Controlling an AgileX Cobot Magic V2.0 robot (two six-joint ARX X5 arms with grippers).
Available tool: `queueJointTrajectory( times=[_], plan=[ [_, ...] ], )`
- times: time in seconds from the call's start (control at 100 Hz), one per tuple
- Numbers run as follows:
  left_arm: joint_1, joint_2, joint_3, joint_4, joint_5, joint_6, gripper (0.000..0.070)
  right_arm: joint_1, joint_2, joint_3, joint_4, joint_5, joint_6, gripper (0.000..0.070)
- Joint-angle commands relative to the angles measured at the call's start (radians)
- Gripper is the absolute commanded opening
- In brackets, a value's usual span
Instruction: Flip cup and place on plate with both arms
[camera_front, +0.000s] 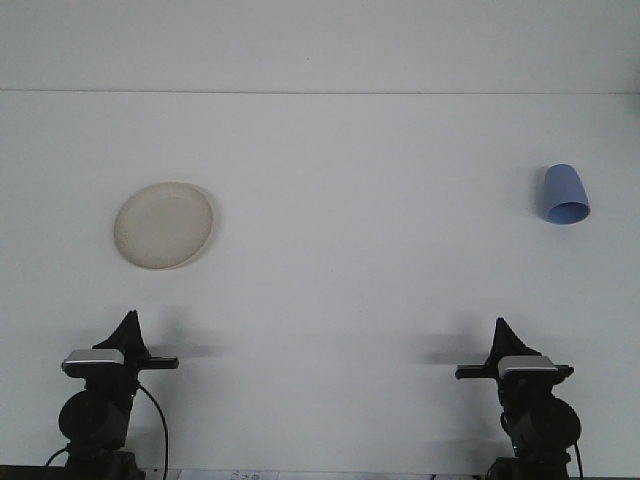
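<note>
On the left side of the white table (330, 300) lies a round plate (163, 225). It is cream in color, a bit darker than the table, with a low raised rim all the way around. Nothing sits on it. It throws a soft shadow on its right side.

Below the plate, near the bottom edge of the picture, stands the left gripper (128, 325). It is black, with a silver block on it, and it comes to a dark point at the top. A black cable hangs from it. It holds nothing. From this angle one cannot tell if it is spread apart or pressed together.

Far across the table, near the bottom right, stands the right gripper (500, 330). It looks the same as the other one, black with a silver block and a dark point on top. It holds nothing either, and one cannot tell how it is set.

Above it, near the right edge, is the blue cup (565, 195). It is plain light blue. It is narrow at the top and wide at the bottom. It rests on the table, well apart from the plate and from both grippers.
</note>
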Motion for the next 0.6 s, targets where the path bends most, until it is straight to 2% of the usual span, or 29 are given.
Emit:
queueJointTrajectory(
  times=[0.0, 0.59],
  plan=[
    [0.001, -0.001, -0.019, 0.015, -0.004, 0.002, 0.0015, 0.0, -0.002, -0.002, 0.014, 0.0, 0.01, 0.0007],
    [0.001, -0.001, -0.019, 0.014, -0.005, 0.002, 0.0015, 0.0, -0.002, -0.002, 0.014, 0.0, -0.002, 0.0007]
  ],
)
